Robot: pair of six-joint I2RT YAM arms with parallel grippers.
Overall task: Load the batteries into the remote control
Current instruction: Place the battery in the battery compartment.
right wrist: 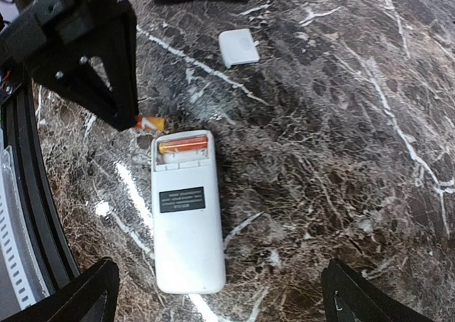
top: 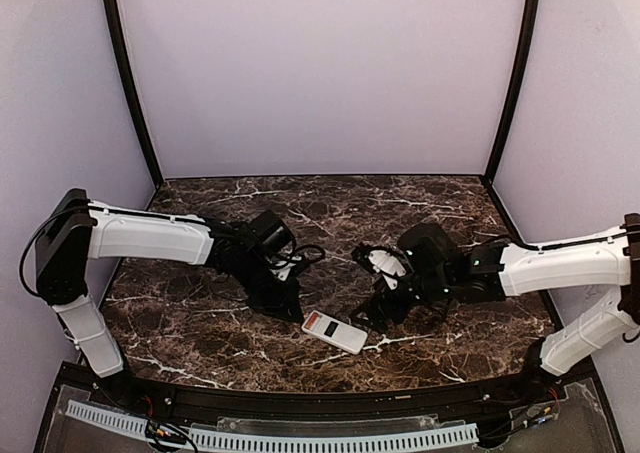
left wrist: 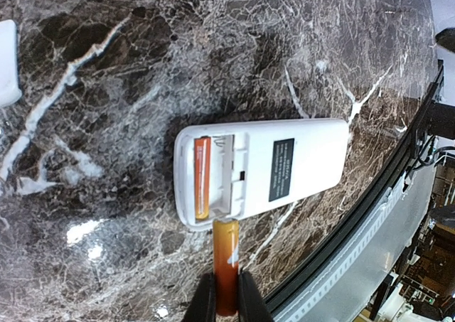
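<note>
My left gripper is pinching the loose battery near its rear end, jaws pressed tight against its sides at the bottom middle of the left wrist view. The battery points up the frame at the remote, and its front tip sits at the rim of the open compartment; I think it touches the rim, though the angle is too flat to be sure.

The remote lies back up on the table, label showing. The seated battery fills the slot on the left of the compartment, and the slot beside it is bare white.

My right gripper hangs over the remote with its jaws spread wide, holding nothing; its fingers show only in the bottom corners of the right wrist view. The cover lies apart from the remote, at the top middle of that view.
</note>
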